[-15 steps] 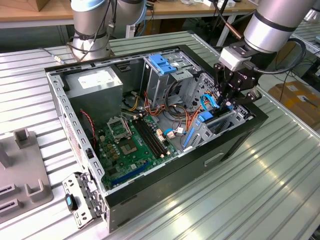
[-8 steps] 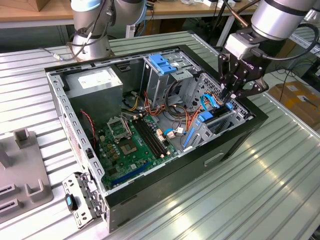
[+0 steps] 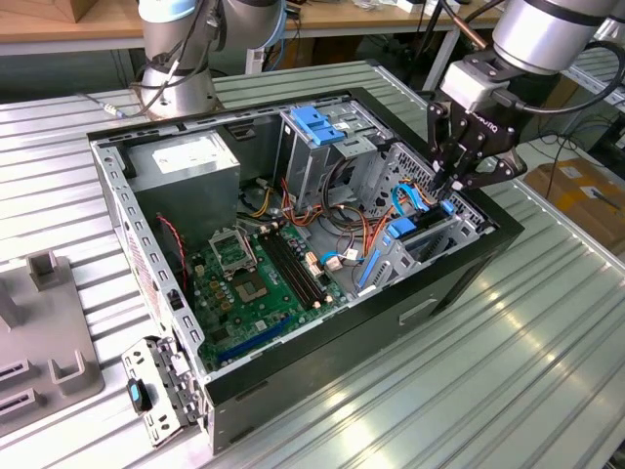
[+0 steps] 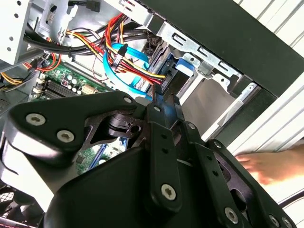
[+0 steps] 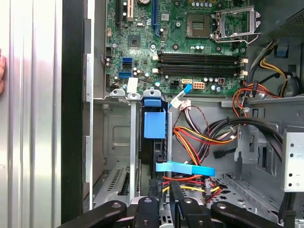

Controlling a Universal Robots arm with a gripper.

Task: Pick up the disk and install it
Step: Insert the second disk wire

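The disk [image 5: 159, 161] stands on edge as a dark slab in the drive bay [image 3: 422, 239] at the open computer case's corner on the exterior view's right. A blue plastic bracket [image 5: 154, 124] sits on it. My gripper [image 3: 452, 184] hangs straight over that bay, fingers pointing down. In both wrist views the two black fingers [image 5: 148, 205] close in on the slab's near end with only its thickness between them, so the gripper [image 4: 165, 102] looks shut on the disk. Most of the disk's casing is hidden by the bay walls.
A blue flat cable [image 5: 185, 168] and red, yellow and orange wires [image 5: 199, 137] run right beside the bay. The motherboard [image 3: 259, 278], power-supply box [image 3: 186, 161] and blue-handled cage [image 3: 317, 127] lie in the case. A person's hand [image 4: 275, 164] rests on the table outside the case wall.
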